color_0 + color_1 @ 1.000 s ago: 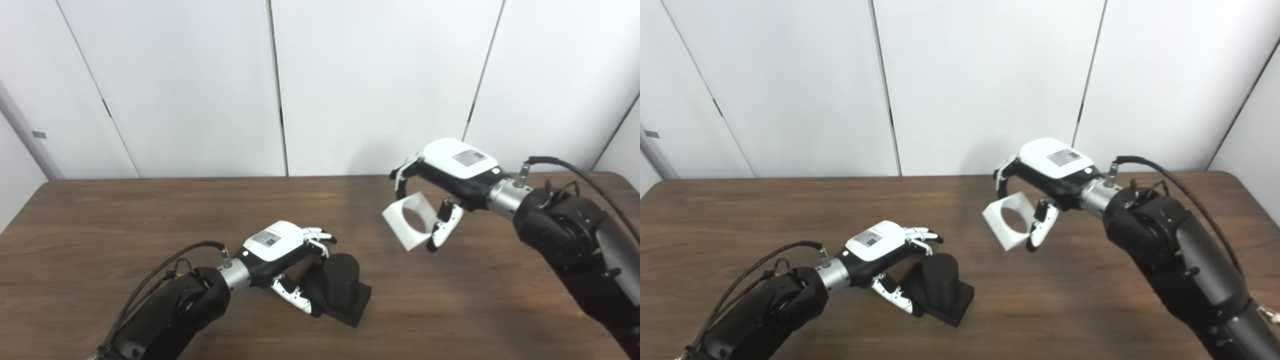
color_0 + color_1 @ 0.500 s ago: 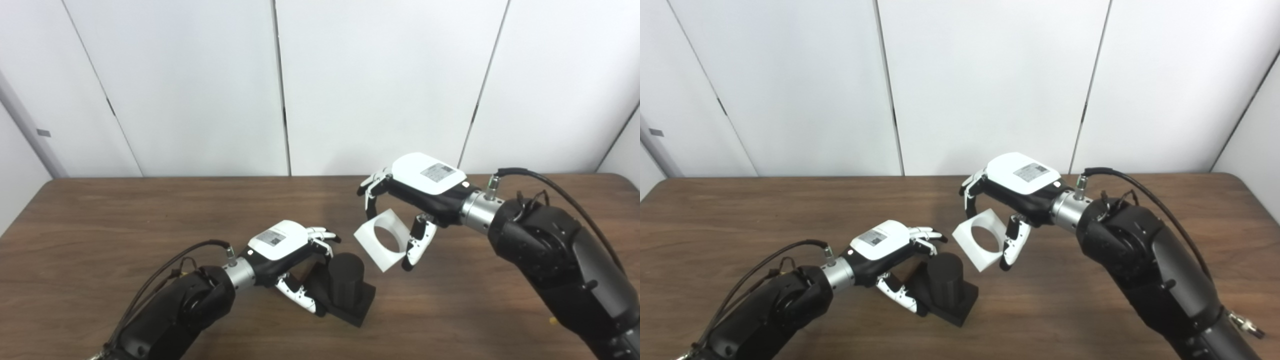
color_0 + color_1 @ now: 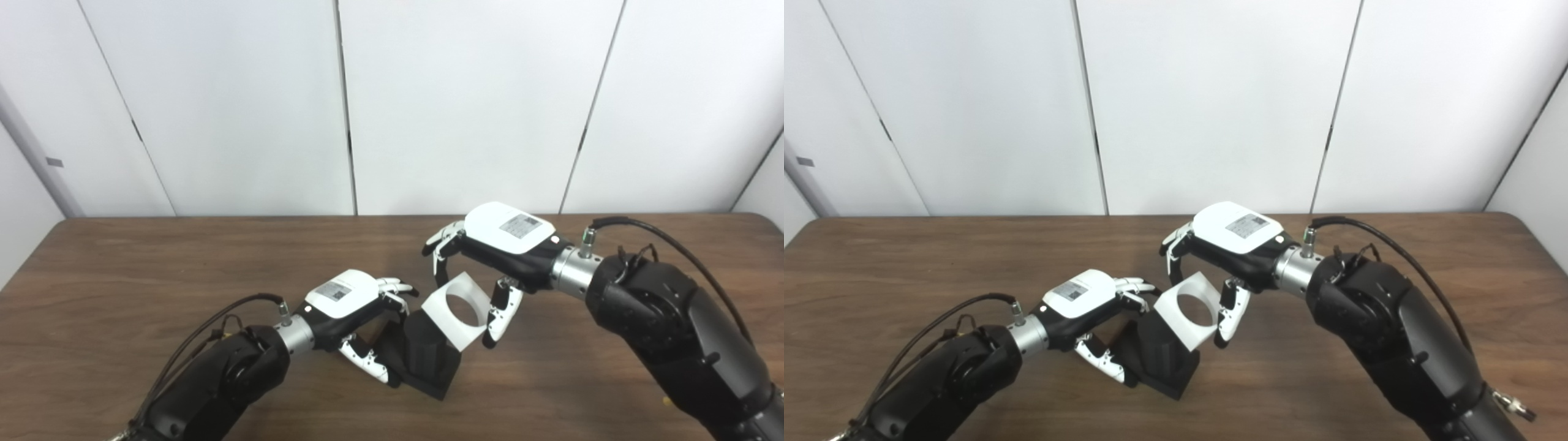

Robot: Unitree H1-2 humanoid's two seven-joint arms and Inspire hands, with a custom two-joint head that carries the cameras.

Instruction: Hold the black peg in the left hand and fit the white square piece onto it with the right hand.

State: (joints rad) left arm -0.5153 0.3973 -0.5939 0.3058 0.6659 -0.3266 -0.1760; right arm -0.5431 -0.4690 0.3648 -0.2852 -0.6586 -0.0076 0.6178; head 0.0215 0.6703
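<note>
The black peg (image 3: 424, 358), a round post on a square base, stands on the brown table (image 3: 122, 275) near the front middle. My left hand (image 3: 352, 306) is shut on its base from the left. My right hand (image 3: 490, 257) is shut on the white square piece (image 3: 456, 309), which has a round hole. The piece is tilted and held in front of the peg's top, covering it; whether they touch cannot be told. In the right eye view the piece (image 3: 1185, 312) overlaps the peg (image 3: 1157, 358) in the same way.
White wall panels (image 3: 343, 104) stand behind the table's far edge. Cables run along both forearms.
My right hand has carried the white piece left and down, from above the table's right middle to the peg's top. The left hand and the peg have stayed put.
</note>
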